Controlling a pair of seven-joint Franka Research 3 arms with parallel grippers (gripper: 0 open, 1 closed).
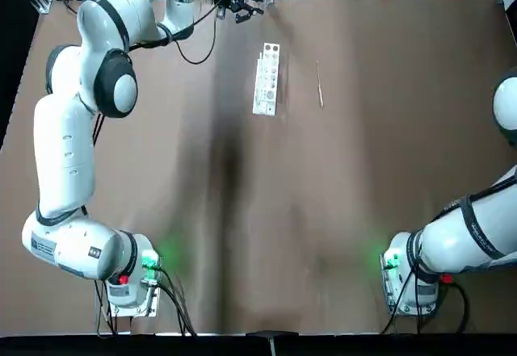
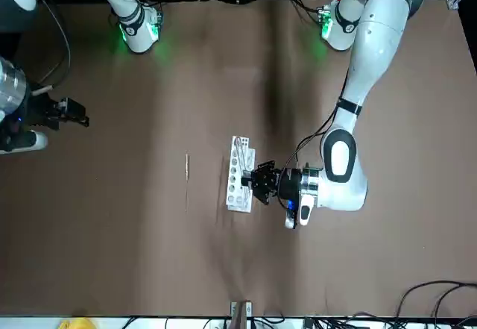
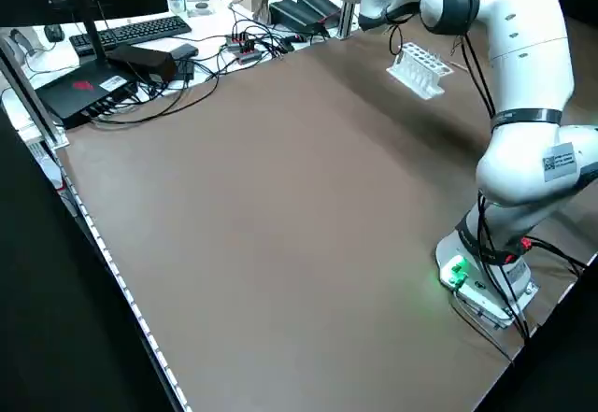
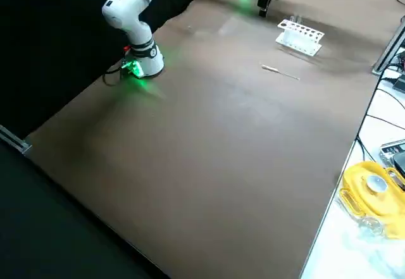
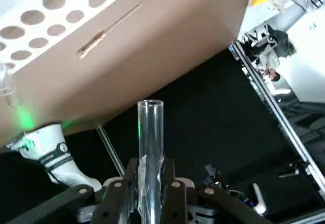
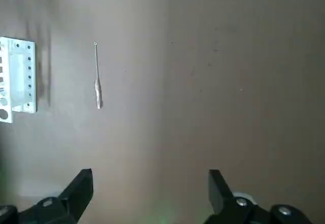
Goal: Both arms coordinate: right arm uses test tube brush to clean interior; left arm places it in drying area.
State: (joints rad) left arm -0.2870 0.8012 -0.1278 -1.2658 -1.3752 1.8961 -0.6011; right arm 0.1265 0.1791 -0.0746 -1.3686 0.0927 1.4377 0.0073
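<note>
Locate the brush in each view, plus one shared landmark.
Top: brush, upper right.
Front: brush, left of centre.
Left side: not in it.
Right side: brush, upper right.
Left wrist: brush, upper left.
Right wrist: brush, upper left.
Landmark in all six: white rack.

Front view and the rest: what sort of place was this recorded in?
Probably a robotics lab: two robot arms are mounted at one brown table, a white holed rack stands on it, and a monitor and keyboard sit on a cable-strewn desk beside it.
</note>
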